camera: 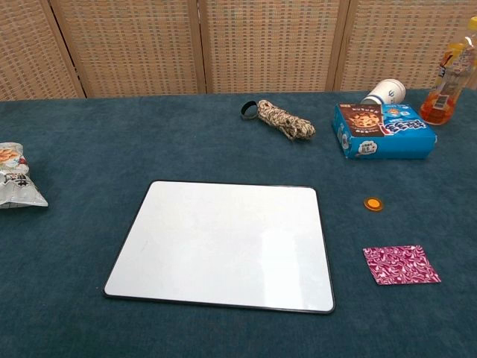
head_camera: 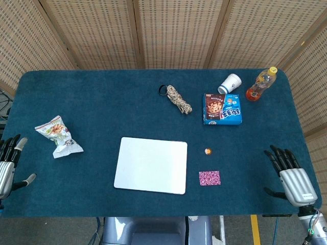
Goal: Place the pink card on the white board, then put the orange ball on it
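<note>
A blue-carpeted tabletop [head_camera: 102,102] stands before woven cane screen panels [head_camera: 173,30]. At its far right corner, an orange drink bottle [head_camera: 261,84] stands upright, with a white paper cup [head_camera: 229,83] lying on its side just beside it. Close in front of the cup lies a blue biscuit box [head_camera: 222,108]. Near the far middle, a coiled speckled rope [head_camera: 178,100] lies with a black ring [head_camera: 162,90] at its end. A crumpled snack bag [head_camera: 57,136] rests well apart, toward the left edge.
</note>
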